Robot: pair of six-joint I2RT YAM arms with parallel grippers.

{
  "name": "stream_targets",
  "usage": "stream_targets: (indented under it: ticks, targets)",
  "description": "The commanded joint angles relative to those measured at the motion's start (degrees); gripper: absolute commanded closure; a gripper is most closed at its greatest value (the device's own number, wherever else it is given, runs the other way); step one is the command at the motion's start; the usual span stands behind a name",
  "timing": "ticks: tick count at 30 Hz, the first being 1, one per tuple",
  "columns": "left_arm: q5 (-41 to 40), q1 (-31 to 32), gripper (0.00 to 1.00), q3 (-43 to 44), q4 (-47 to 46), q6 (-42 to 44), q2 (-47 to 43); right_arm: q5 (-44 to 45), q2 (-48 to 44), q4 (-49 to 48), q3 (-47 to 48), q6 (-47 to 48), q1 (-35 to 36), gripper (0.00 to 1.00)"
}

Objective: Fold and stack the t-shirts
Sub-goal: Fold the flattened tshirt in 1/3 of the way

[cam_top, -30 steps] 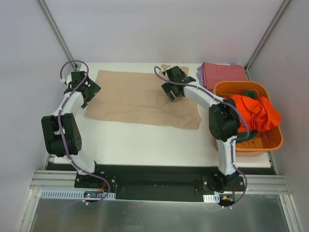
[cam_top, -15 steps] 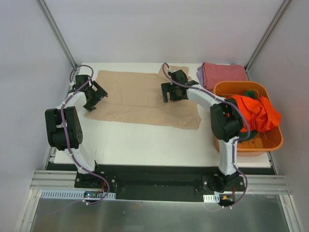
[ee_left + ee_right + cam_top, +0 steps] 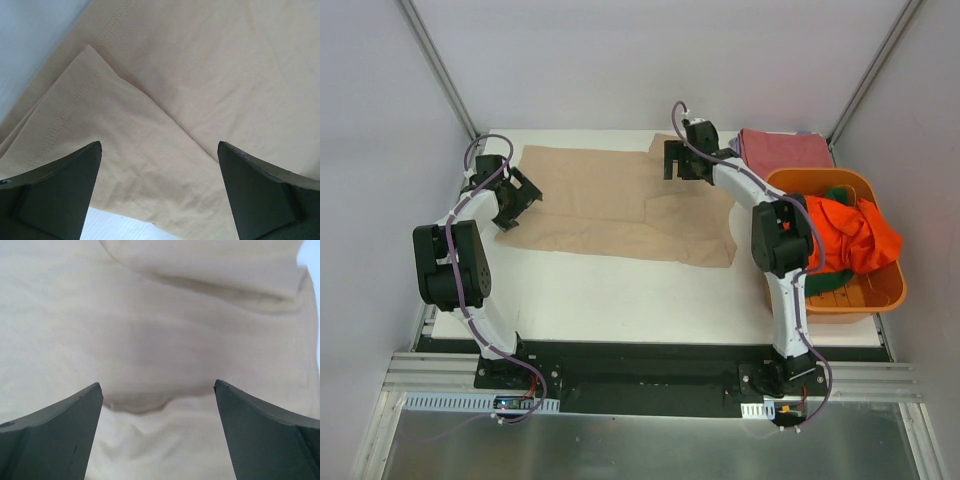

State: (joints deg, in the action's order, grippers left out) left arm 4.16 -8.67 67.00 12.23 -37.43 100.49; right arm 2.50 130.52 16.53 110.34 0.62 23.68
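A beige t-shirt [image 3: 610,205] lies spread flat across the far half of the table. My left gripper [image 3: 518,195] hovers open over the shirt's left edge; in the left wrist view [image 3: 159,145] a folded-in hem corner [image 3: 100,100] lies between the fingers, which hold nothing. My right gripper [image 3: 678,165] hangs open over the shirt's far edge, and in the right wrist view [image 3: 157,385] only rumpled cloth [image 3: 150,340] lies below it. A folded dusty red t-shirt [image 3: 782,152] rests on a lavender one [image 3: 734,155] at the back right.
An orange plastic tub [image 3: 880,290] stands at the right edge with a crumpled bright orange t-shirt [image 3: 850,235] and a dark green one [image 3: 837,194] in it. Bare white table [image 3: 620,295] stretches in front of the beige shirt. Frame posts rise at both back corners.
My right gripper has moved from the middle of the beige shirt toward its far edge. The left gripper edged slightly toward the shirt's left side, then stayed still. Both stay open.
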Motion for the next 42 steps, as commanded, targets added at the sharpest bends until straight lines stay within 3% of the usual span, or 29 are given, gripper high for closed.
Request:
stream_targets:
  ticks: [1,6,11,17,25,42]
  targets:
    - [2.86,-0.04,0.01,1.99,-0.80,0.43,0.23,-1.00,-12.27,-1.06,-12.46,0.53,0.75,0.04]
    - [5.68,1.28,0.01,2.34,-1.94,-2.03,-0.12,-1.89,-24.94,-5.11,-31.39,-2.82,4.78,0.04]
    - [5.07,1.99,0.01,2.96,-1.95,-3.35,3.74,0.22,-27.07,-1.78,-36.33,-5.27,9.10,0.04]
    - [2.17,0.41,0.01,-3.18,-1.77,-5.89,3.05,2.69,-28.38,2.89,-41.86,-8.70,9.54,0.04]
    - [0.58,-2.06,0.01,-15.40,-1.77,-10.29,-5.12,-4.52,-33.39,-0.19,-53.65,-11.70,10.06,0.04]
    - [-3.72,-2.06,0.01,-38.34,4.02,-13.72,-32.09,-3.82,-49.30,-1.06,-70.79,-19.69,18.15,0.04]
